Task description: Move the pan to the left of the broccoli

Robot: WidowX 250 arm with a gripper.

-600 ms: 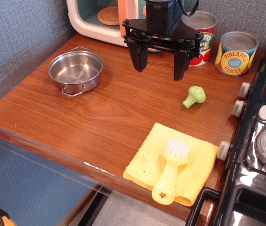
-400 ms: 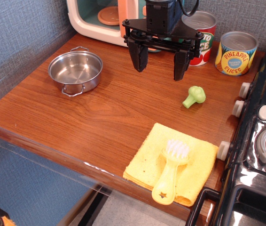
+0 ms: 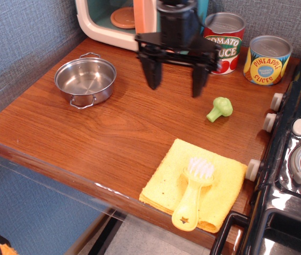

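Note:
The pan point(image 3: 85, 80), a shallow shiny steel pot with two wire loop handles, sits empty at the left of the wooden counter. The broccoli point(image 3: 220, 109), a small green toy floret, lies on the counter at the right, near the stove. My gripper point(image 3: 175, 86) hangs over the counter between them, closer to the broccoli, above the surface. Its two black fingers are spread wide apart and hold nothing.
A toy microwave point(image 3: 119, 18) stands at the back. A tomato sauce can point(image 3: 224, 35) and a pineapple slices can point(image 3: 267, 59) stand at the back right. A yellow cloth point(image 3: 193, 183) with a yellow brush point(image 3: 194, 192) lies at the front. A black stove point(image 3: 294, 159) borders the right edge.
The gripper has shifted slightly to the left, towards the pan, still open. The pan and the broccoli have not moved.

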